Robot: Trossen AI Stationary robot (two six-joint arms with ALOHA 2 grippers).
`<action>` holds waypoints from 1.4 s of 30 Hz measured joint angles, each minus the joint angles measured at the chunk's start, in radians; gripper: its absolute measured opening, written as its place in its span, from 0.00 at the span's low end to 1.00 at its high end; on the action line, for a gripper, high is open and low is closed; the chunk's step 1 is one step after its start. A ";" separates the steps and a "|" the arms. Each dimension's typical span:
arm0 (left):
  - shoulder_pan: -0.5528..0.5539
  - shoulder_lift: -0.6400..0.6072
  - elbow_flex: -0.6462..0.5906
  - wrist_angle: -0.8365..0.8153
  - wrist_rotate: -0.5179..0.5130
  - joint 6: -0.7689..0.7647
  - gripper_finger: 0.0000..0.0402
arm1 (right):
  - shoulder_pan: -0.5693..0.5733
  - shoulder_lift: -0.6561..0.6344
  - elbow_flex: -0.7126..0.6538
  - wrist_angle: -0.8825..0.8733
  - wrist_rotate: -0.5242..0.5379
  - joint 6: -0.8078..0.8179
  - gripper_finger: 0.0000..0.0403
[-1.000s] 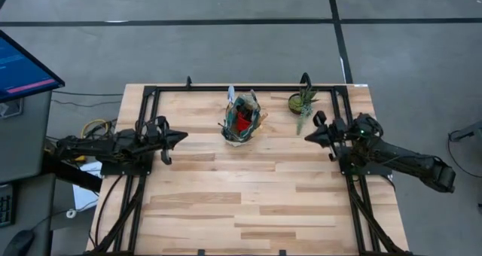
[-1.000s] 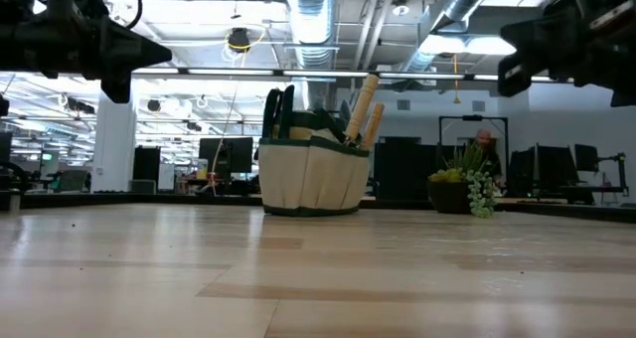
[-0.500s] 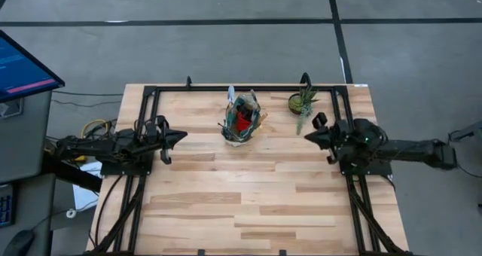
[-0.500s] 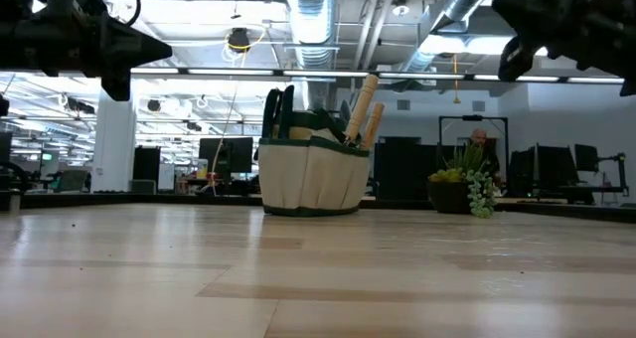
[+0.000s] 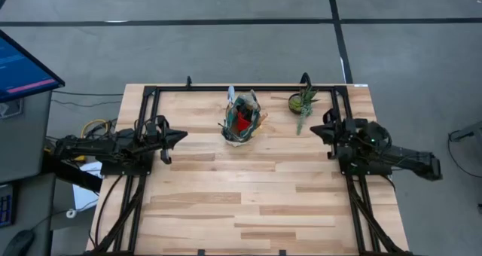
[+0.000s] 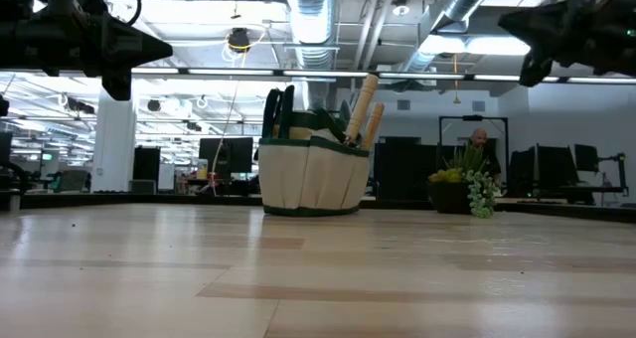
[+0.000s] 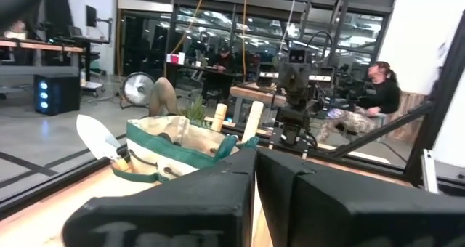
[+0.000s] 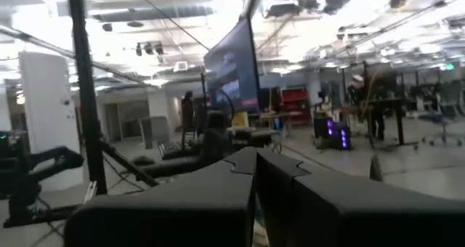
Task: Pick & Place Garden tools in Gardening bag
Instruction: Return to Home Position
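Basically, every tool [image 5: 241, 122] you can see sits in the bag [image 6: 308, 179], with the wooden handles [image 6: 364, 104] sticking up past its rim. Those look stiff and grippy, so pinch a handle mid-length. The bag looks soft and light and will likely tip if you drag on it. It stands at the far middle of the surface [image 5: 248, 203], between the claws and well apart from both. The left claw [image 5: 181, 135] is at the left edge, the right claw [image 5: 316, 129] at the right edge near the plant [image 5: 301, 103]. Both are pressed together and empty.
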 joint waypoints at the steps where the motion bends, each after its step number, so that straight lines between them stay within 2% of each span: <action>1: 0.000 0.002 0.000 0.000 0.001 0.000 0.01 | -0.006 0.003 0.002 0.004 -0.016 -0.017 0.00; 7: 0.000 0.033 0.000 0.008 -0.002 -0.003 0.01 | -0.028 0.001 -0.002 -0.186 -0.025 -0.064 0.00; 11: 0.000 0.048 0.000 0.012 -0.002 -0.003 0.01 | -0.027 0.000 -0.002 -0.254 -0.025 -0.020 0.00; 17: 0.000 0.071 0.000 0.015 -0.002 -0.003 0.01 | -0.025 0.004 -0.002 -0.259 -0.022 0.063 0.00; 42: 0.000 0.092 0.000 0.024 -0.002 -0.003 0.02 | -0.017 0.003 -0.002 -0.282 -0.020 0.065 0.00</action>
